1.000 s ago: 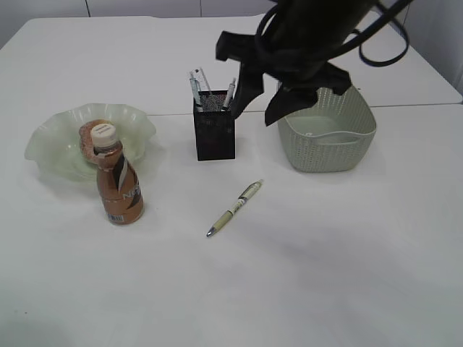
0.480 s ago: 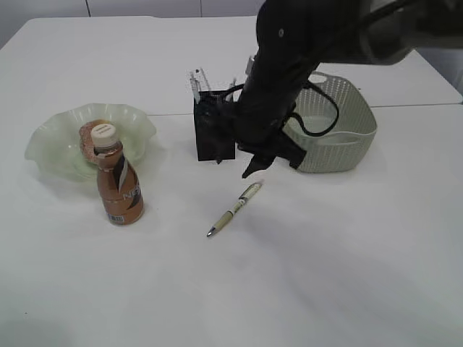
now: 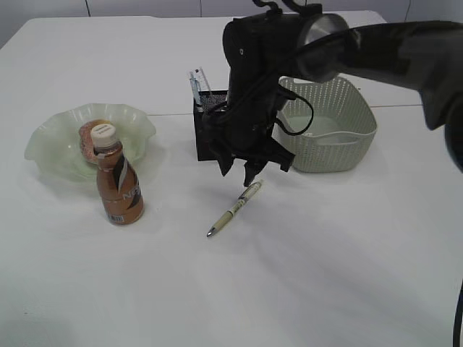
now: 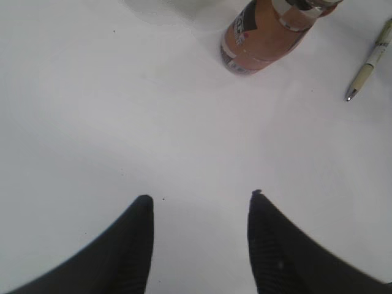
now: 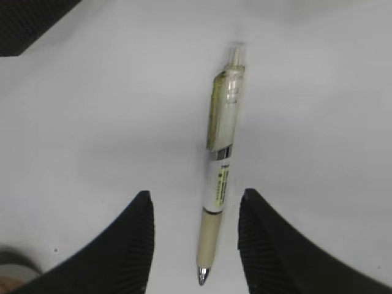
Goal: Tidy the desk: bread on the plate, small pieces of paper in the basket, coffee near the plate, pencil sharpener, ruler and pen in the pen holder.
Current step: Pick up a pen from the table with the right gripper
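- The right claw (image 3: 241, 168) hangs low over the middle of the bench, fingers spread apart and gripping nothing; in the right wrist view the claw (image 5: 195, 236) has a finger on each side of the pen's tip end.
- The pen (image 3: 234, 208) lies flat on the bench just below that claw, slanting from its clip end near the claw towards its point, which faces the front edge; close up, the pen (image 5: 219, 165) runs lengthwise through the gap between the fingers, and I can't tell if they touch it.
- Right behind the claw stands the black mesh pen holder (image 3: 210, 137), partly hidden by the arm, with a ruler (image 3: 196, 82) sticking up out of it.
- The pale green basket (image 3: 340, 137) sits towards the right edge, close beside the arm.
- Towards the left edge the coffee bottle (image 3: 118, 176) stands upright just in front of the frilled plate (image 3: 51, 141), which holds the bread (image 3: 87, 141).
- The left claw (image 4: 197, 208) is open above bare bench, well apart from the pen, with the bottle's base beyond it.
- A second ago the right arm was up high over the basket; it has since dropped down and across to the pen, which hasn't shifted.
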Available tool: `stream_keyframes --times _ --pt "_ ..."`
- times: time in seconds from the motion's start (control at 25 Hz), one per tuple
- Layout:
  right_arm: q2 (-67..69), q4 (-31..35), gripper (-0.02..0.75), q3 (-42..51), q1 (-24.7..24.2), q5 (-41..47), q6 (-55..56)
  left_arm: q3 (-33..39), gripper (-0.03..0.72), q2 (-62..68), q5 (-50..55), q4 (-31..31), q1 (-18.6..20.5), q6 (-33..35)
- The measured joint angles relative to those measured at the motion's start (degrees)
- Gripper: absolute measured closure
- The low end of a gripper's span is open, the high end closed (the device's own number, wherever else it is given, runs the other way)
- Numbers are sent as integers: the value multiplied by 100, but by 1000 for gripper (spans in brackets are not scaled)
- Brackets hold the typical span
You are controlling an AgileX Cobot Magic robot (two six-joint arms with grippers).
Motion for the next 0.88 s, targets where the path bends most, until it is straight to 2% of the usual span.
stream_keyframes --times 0.2,0.72,0.88 --pt "403 10 404 -543 -61 253 22 0 318 0 -7 -11 0 0" --pt "514 39 389 -576 -329 381 -73 0 318 0 -140 -41 0 0" --pt "631 375 374 -587 -329 358 -287 0 318 0 -153 -45 0 0"
